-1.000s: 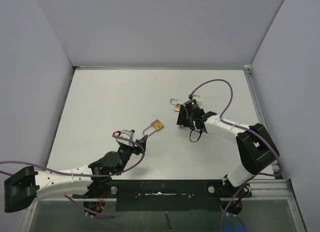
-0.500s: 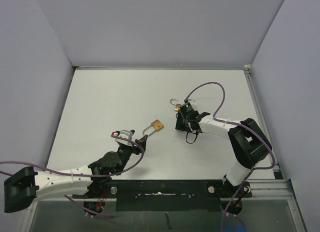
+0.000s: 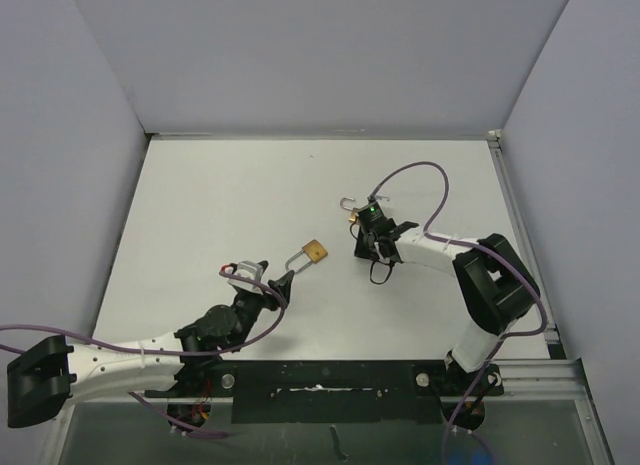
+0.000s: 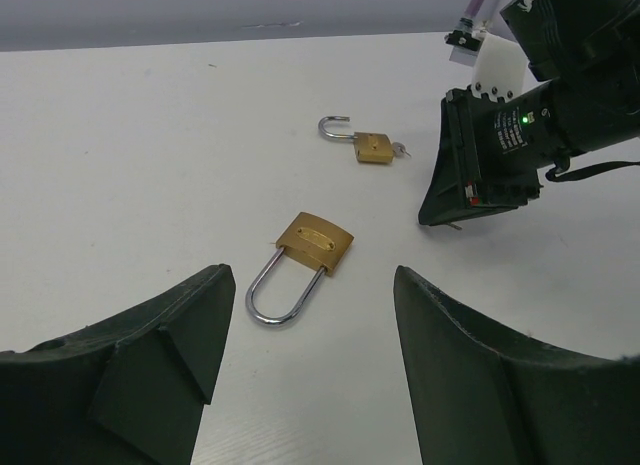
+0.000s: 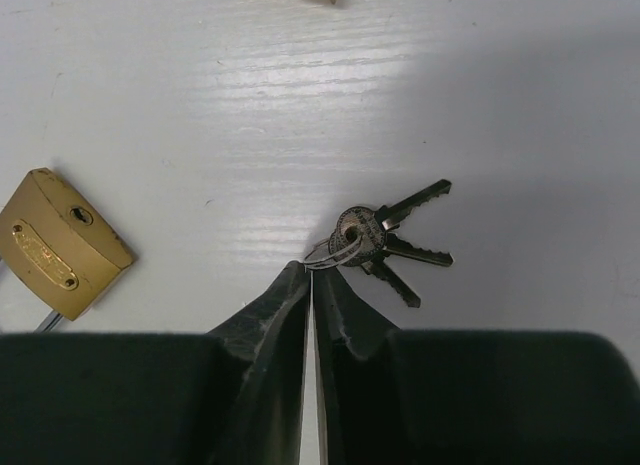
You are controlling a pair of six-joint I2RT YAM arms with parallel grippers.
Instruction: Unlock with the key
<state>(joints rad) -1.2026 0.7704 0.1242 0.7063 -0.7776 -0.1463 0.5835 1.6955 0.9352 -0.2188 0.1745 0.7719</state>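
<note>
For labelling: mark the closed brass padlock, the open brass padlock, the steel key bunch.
closed brass padlock [image 4: 314,243], left wrist view, body.
open brass padlock [image 4: 374,148], left wrist view, body.
steel key bunch [image 5: 362,233], right wrist view, key heads.

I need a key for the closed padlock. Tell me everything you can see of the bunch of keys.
The bunch of keys is three silvery metal keys on a thin wire ring, fanned out flat on the white table. The right hand, nearly shut, seems to pinch the ring at its fingertips.
</note>
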